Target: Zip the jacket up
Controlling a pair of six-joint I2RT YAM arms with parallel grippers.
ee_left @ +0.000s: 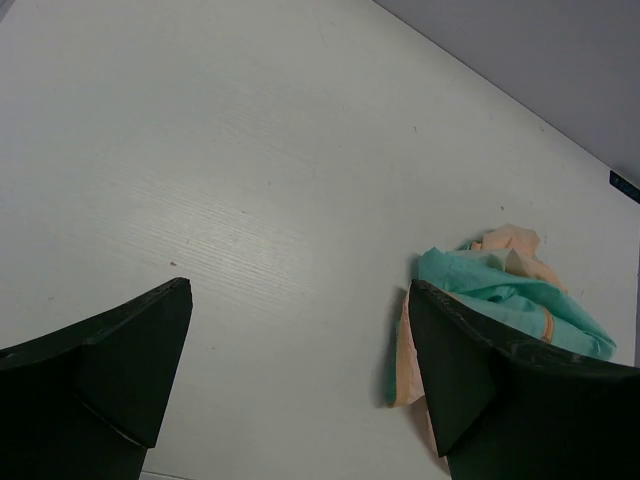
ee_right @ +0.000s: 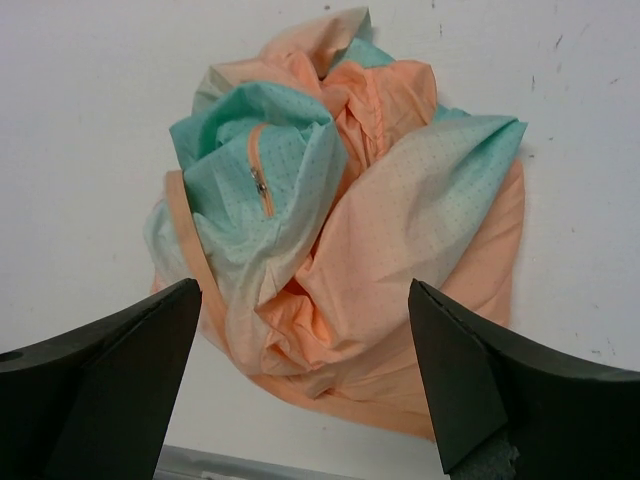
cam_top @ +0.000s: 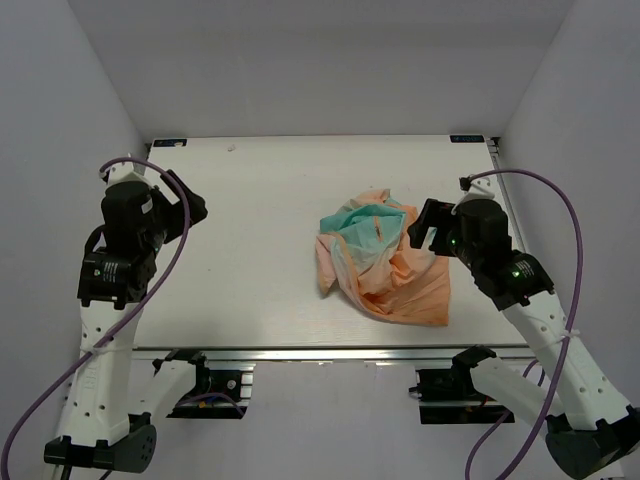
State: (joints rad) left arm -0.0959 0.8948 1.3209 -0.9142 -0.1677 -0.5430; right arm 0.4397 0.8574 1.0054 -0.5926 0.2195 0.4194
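The jacket (cam_top: 378, 258) lies crumpled in a heap right of the table's middle, peach-orange with teal folds on top. In the right wrist view the jacket (ee_right: 350, 230) fills the centre, and a short orange zipper with a metal pull (ee_right: 259, 182) shows on a teal fold. My right gripper (cam_top: 422, 226) is open and empty, hovering well above the heap's right side; its jaws stand wide apart (ee_right: 305, 370). My left gripper (cam_top: 190, 208) is open and empty, raised over the table's left side, far from the jacket (ee_left: 500, 290).
The white table (cam_top: 250, 200) has grey walls at the back and both sides. Its front edge (cam_top: 300, 350) runs just below the jacket. A small speck (cam_top: 232, 148) lies near the back edge.
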